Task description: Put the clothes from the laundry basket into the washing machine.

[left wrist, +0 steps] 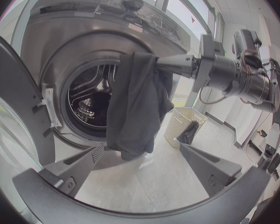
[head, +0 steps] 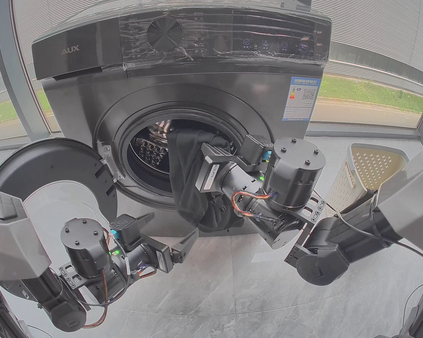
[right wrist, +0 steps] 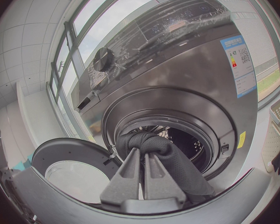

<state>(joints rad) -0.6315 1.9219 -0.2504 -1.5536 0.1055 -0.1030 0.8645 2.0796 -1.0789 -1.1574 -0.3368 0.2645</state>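
A black garment (head: pixel 190 184) hangs across the mouth of the washing machine (head: pixel 80 99), its top at the drum opening (head: pixel 148 153) and its lower part drooping below the rim. My right gripper (head: pixel 206 153) is shut on the garment's upper edge; in the right wrist view the gripper (right wrist: pixel 141 154) pinches the bunched cloth (right wrist: pixel 174 168). My left gripper (head: pixel 169 233) stands open and holds nothing, low over the floor in front of the machine. In the left wrist view the left gripper (left wrist: pixel 140 150) sits just below the garment's (left wrist: pixel 137 103) hem. The cream laundry basket (head: pixel 371 165) stands to the right.
The machine's round door (head: pixel 51 174) is swung open to the left, close behind my left arm. Another dark piece of clothing (left wrist: pixel 188 134) hangs over the rim of the basket (left wrist: pixel 180 119). Grey tiled floor (head: pixel 221 287) lies in front of the machine.
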